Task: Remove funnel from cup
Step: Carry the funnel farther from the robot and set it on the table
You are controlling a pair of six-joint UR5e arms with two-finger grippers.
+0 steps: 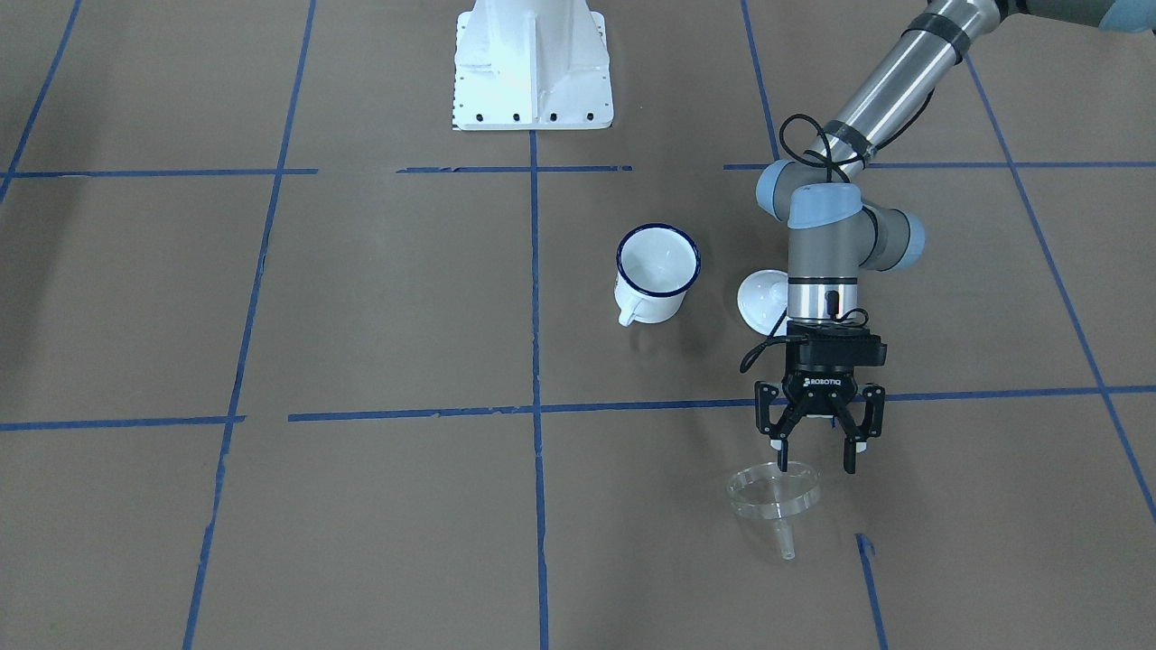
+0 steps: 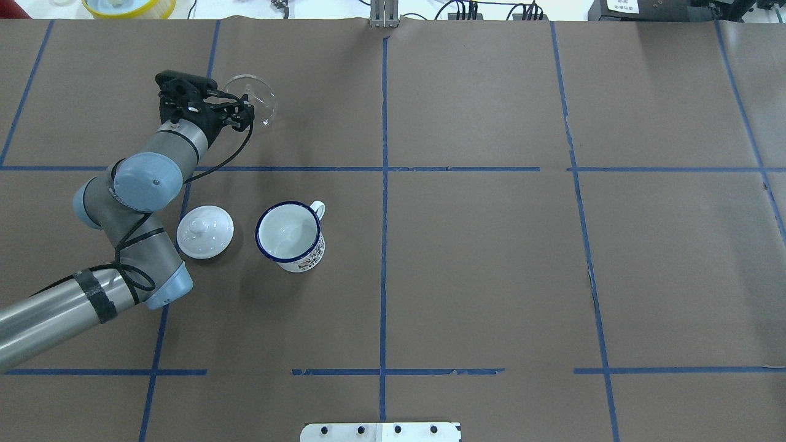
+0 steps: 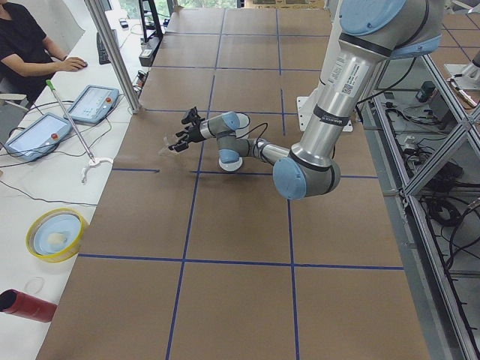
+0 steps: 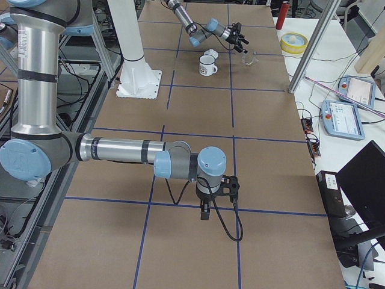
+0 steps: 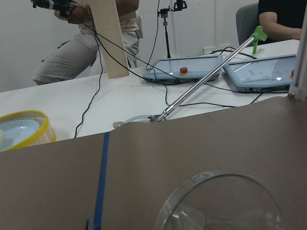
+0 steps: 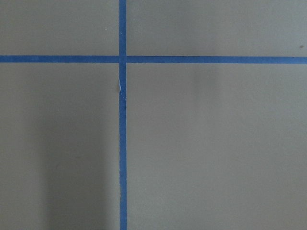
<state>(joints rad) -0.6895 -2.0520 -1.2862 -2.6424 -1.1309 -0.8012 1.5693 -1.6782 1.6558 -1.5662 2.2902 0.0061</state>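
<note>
The clear funnel (image 1: 775, 495) lies on its side on the brown table, its spout (image 1: 787, 545) pointing toward the operators' side. It also shows in the overhead view (image 2: 253, 102) and fills the bottom of the left wrist view (image 5: 225, 203). My left gripper (image 1: 815, 454) is open just above it, one fingertip (image 1: 781, 456) at the funnel's rim. The white mug with a dark blue rim (image 1: 657, 271) (image 2: 288, 236) stands upright and empty, apart from the funnel. My right gripper (image 4: 207, 201) points down at bare table far away; it is open.
A white domed lid with a knob (image 2: 205, 231) lies next to the mug, under the left arm's wrist. The white robot base (image 1: 533, 63) is behind. A yellow bowl (image 5: 19, 129), tablets (image 5: 184, 72) and a metal pole stand past the table's far edge.
</note>
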